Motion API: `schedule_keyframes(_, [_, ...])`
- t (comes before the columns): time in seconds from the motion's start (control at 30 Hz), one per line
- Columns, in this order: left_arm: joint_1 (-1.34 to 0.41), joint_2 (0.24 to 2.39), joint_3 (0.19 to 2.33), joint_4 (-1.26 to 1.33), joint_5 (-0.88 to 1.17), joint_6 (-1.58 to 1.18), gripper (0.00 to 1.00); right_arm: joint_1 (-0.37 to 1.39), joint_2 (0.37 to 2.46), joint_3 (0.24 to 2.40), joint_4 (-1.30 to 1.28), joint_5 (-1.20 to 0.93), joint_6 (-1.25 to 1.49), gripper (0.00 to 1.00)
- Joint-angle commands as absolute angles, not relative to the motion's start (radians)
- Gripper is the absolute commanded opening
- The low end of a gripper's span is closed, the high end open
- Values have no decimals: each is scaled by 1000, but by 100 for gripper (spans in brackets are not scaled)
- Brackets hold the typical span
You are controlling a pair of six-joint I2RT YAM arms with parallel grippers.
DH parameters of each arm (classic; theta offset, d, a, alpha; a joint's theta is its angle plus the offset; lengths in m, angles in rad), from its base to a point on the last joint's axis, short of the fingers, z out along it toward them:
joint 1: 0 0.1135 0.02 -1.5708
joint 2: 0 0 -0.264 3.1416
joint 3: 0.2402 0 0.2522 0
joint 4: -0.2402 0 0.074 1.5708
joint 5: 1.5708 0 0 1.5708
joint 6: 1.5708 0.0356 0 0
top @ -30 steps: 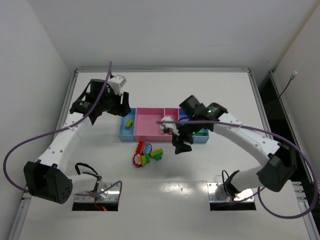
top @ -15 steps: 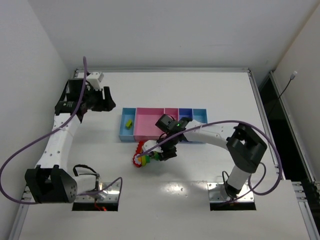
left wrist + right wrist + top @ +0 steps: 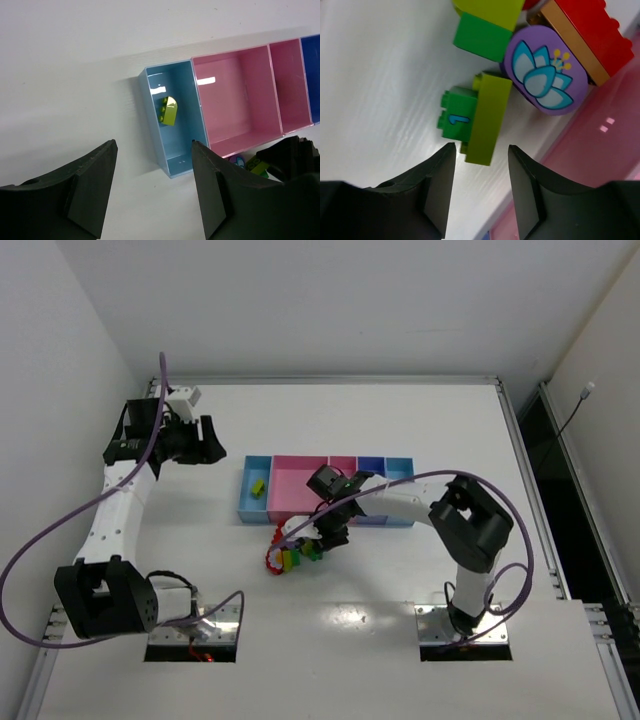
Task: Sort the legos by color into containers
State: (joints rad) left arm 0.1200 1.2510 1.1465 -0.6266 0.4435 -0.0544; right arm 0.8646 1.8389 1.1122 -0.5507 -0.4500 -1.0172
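Observation:
Five joined bins stand in a row at mid-table, starting with a light blue bin [image 3: 248, 508] that holds one lime brick [image 3: 258, 485]; the left wrist view shows that brick too [image 3: 169, 110]. A pile of legos [image 3: 288, 556] lies just in front of the bins. My right gripper [image 3: 326, 536] is open and low over the pile's right side. In its wrist view the open gripper [image 3: 480, 162] faces a lime brick [image 3: 489, 117] joined to a green brick [image 3: 458, 118]. My left gripper [image 3: 196, 440] is open and empty, left of the bins.
The wide pink bin [image 3: 235, 100], narrow pink bin [image 3: 292, 85] and dark blue bin [image 3: 312, 75] follow the light blue one [image 3: 175, 160]. In the pile lie a purple rounded brick with a flower print [image 3: 543, 75], a red brick [image 3: 587, 32] and another green brick [image 3: 481, 36].
My right gripper has moved left from the bins' right end down to the lego pile. My left gripper has drawn back to the left, away from the light blue bin.

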Motion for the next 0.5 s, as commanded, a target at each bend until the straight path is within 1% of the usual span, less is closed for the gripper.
schedule_keyframes(0.0, [146, 1267, 1152, -626, 491, -37, 67, 848, 1850, 1157, -532, -459, -1065, 48])
schedule_keyframes(0.1, [155, 1276, 1152, -626, 503, -28, 67, 838, 1871, 1183, -551, -459, -1065, 45])
schedule_keyframes(0.13, [155, 1276, 1152, -626, 503, -28, 67, 838, 1884, 1196, -551, -459, -1065, 43])
schedule_keyframes(0.17, [155, 1276, 1152, -626, 503, -28, 67, 838, 1884, 1197, -551, -459, -1065, 38])
schedule_keyframes(0.33, [155, 1276, 1152, -626, 512, -17, 67, 838, 1893, 1197, -571, -468, -1065, 38])
schedule_keyframes(0.43, [155, 1276, 1143, -626, 522, -17, 67, 838, 1870, 1171, -560, -468, -1065, 43])
schedule_keyframes(0.47, [155, 1276, 1143, -626, 522, -17, 67, 838, 1855, 1152, -560, -468, -1074, 48])
